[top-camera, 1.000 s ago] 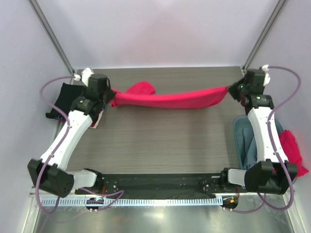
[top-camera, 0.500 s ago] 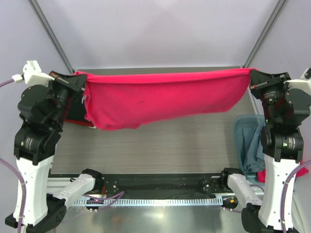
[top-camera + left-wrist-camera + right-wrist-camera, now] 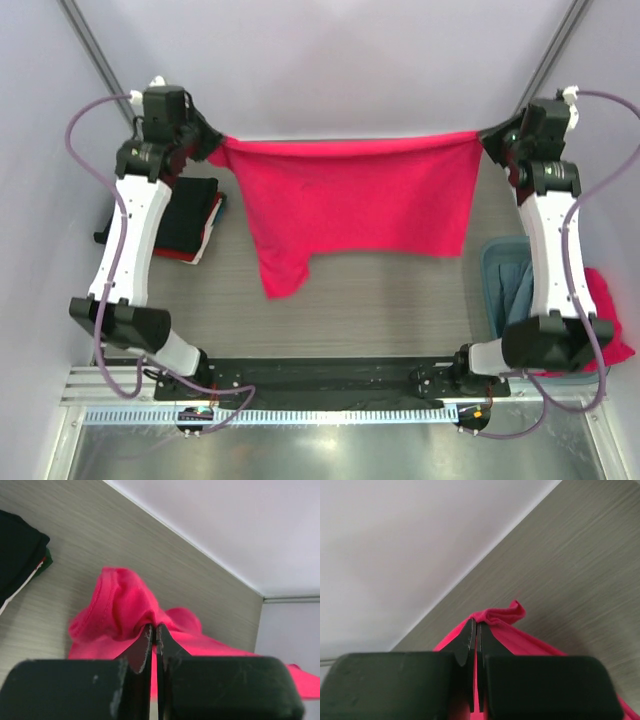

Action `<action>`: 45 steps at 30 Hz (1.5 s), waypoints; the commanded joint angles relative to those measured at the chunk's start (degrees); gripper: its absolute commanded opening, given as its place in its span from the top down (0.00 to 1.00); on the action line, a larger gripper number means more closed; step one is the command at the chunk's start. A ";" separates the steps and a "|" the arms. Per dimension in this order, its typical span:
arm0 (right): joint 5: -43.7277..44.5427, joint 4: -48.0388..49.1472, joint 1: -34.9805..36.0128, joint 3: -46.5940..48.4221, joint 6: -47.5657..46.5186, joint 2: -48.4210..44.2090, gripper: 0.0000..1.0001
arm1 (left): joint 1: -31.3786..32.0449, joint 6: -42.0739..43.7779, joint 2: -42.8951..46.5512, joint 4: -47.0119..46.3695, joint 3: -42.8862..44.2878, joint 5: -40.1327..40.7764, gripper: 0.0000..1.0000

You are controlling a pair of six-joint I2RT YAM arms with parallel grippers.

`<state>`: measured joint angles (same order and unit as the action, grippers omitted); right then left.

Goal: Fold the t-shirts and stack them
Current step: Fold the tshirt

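A bright pinkish-red t-shirt [image 3: 350,200] hangs spread between both arms at the far side of the table, its top edge taut and one sleeve dangling at the lower left [image 3: 282,275]. My left gripper [image 3: 215,150] is shut on its left corner, and in the left wrist view the cloth [image 3: 125,610] bunches at the fingertips [image 3: 152,627]. My right gripper [image 3: 484,143] is shut on the right corner; the pinched cloth [image 3: 502,615] shows at its tips [image 3: 476,624]. A folded stack of black and dark red t-shirts [image 3: 185,220] lies at the left.
A blue-grey bin [image 3: 495,290] at the right edge holds grey-blue cloth [image 3: 520,300], with more pinkish-red cloth [image 3: 605,310] beside it. The grey wood-grain table [image 3: 380,300] meets white walls at the back. Cables loop from both arms.
Both arms have swung from high and near the camera back toward the far wall. The shirt, held stretched throughout, now hangs lower and flatter, with a sleeve drooping.
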<state>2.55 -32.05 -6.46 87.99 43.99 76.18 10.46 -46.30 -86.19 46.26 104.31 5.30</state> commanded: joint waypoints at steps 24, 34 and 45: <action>-15.12 20.00 -3.82 -19.23 2.60 15.49 0.99 | -4.58 -0.89 -2.50 -33.76 -32.56 -14.02 0.96; -8.70 22.48 -3.82 -41.74 1.98 0.38 0.99 | 5.53 -2.12 8.84 -36.15 -55.43 -2.93 0.98; -0.55 15.54 -3.91 -50.72 -1.36 -12.02 0.99 | 9.14 -1.60 21.06 -34.22 -68.98 5.33 0.98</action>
<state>-3.70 -15.25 -9.98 36.69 44.86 67.46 19.51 -47.81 -68.14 13.34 35.77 6.61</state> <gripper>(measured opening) 0.026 0.025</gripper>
